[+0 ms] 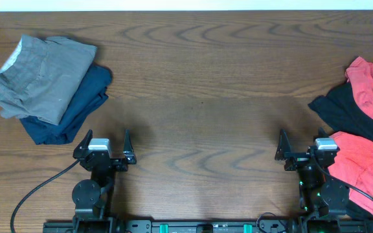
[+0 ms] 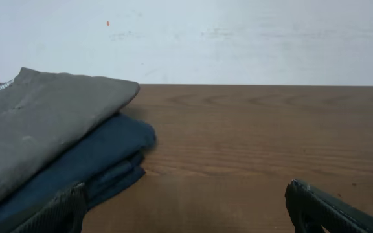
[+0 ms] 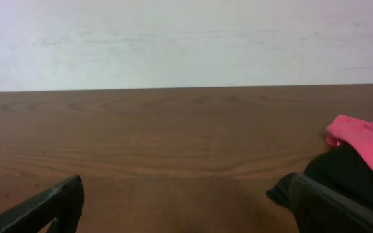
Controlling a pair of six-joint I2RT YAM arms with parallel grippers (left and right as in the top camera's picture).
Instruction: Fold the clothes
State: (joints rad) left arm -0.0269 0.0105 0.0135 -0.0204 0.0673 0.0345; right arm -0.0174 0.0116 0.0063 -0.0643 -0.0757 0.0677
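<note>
1. My left pincer [image 1: 105,142] sits well above the wooden table [image 1: 199,77]. Its two fingers are spread wide and hold nothing. In my left wrist view mostly wood grain shows between the dark fingertips [image 2: 57,213].
2. Ahead of that pincer and off to its left lies a folded pile. The grey shorts [image 1: 41,74] are on top and the navy garment [image 1: 79,107] is underneath. The navy edge sticks out on the side nearer my pincer.
3. The pile is near my left pincer but apart from it. From overhead, the navy corner ends just ahead of my outer left finger, with a strip of wood between them.
4. My right pincer [image 1: 301,147] is also wide open and empty, and it points the same way as the left. The two pincers are well apart from each other.
5. Ahead of my right pincer and out to its right lies an unfolded heap. The black garment [image 1: 348,113] is the nearer piece, and the red garment [image 1: 371,84] lies beyond it and partly over it.
6. More red cloth [image 1: 361,162] lies just beside my right pincer on its outer side and runs back alongside my arm.
7. In my right wrist view the black garment sits right against my outer finger. I cannot tell whether they touch.
</note>
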